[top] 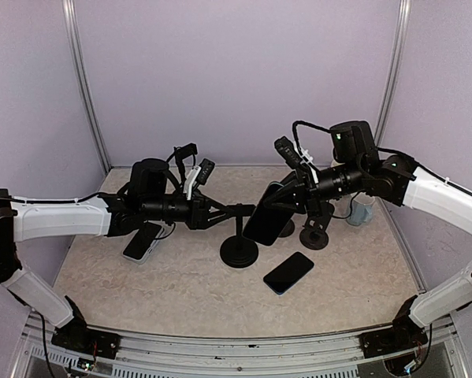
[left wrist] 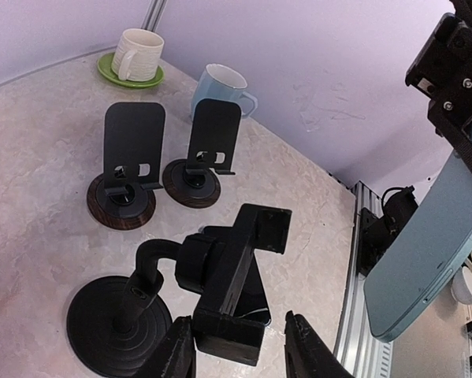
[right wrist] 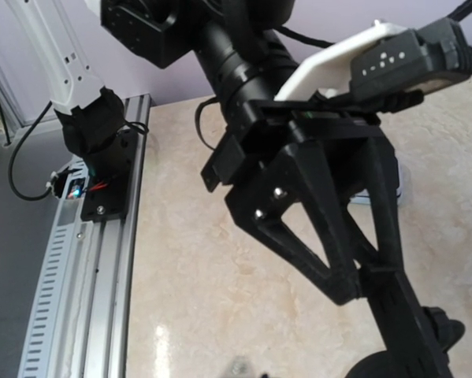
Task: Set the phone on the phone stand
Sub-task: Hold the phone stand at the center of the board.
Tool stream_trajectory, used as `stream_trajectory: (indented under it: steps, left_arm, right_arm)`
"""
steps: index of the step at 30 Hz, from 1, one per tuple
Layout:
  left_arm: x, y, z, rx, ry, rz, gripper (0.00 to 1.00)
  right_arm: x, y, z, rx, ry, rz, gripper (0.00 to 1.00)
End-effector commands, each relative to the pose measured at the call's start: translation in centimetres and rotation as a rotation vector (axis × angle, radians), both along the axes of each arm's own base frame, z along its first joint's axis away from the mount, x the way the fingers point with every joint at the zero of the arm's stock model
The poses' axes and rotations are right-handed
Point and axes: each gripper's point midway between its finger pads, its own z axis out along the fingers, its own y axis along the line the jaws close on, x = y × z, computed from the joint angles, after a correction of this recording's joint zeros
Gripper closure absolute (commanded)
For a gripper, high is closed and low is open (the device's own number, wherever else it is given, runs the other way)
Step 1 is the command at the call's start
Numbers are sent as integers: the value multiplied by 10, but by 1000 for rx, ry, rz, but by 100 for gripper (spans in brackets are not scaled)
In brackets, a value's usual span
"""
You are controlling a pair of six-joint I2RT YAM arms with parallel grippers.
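The black phone stand (top: 239, 250) stands mid-table on a round base (left wrist: 113, 323), with its clamp head (left wrist: 234, 272) on a bent neck. My left gripper (left wrist: 239, 353) straddles the clamp's lower end. The left finger (left wrist: 176, 353) is against the clamp and the right finger (left wrist: 305, 350) stands clear of it, so the gripper is open. The phone (top: 267, 216) hangs tilted in the air just right of the clamp, its pale blue back (left wrist: 425, 260) facing the left wrist camera. My right gripper (top: 289, 191) is shut on its upper end. The right wrist view shows neither its own fingers nor the phone.
A second dark phone (top: 288, 272) lies flat on the table in front of the stand, and another (top: 143, 240) lies under the left arm. Two wood-based stands (left wrist: 121, 201) (left wrist: 191, 183), a blue mug (left wrist: 220, 85) and a white mug on a green saucer (left wrist: 137, 53) sit at the back right.
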Motion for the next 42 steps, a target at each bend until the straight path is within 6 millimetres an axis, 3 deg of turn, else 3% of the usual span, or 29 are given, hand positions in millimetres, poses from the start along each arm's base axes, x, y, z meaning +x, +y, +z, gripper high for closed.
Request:
stream_trajectory:
  steps: [1,16,22,29,36,42]
  left_arm:
    - [-3,0,11,-37,-39,-42,65]
    - [4,-2,0,-11,-19,-24,63]
    - [4,-3,2,-14,-23,-31,70]
    - [6,-6,1,-13,-21,-39,87]
    - [5,-6,3,-15,-24,-41,100]
    - [-4,-1,7,-21,-27,-52,100]
  right_arm:
    - [-3,-5,24,56,-60,1,100]
    - [1,-5,22,47,-57,-14,100]
    - [2,-3,19,42,-50,-12,100]
    - [3,-3,22,41,-51,-9,100]
    - [0,-2,39,67,-73,12,100]
    - [-8,0,65,118,-106,67,100]
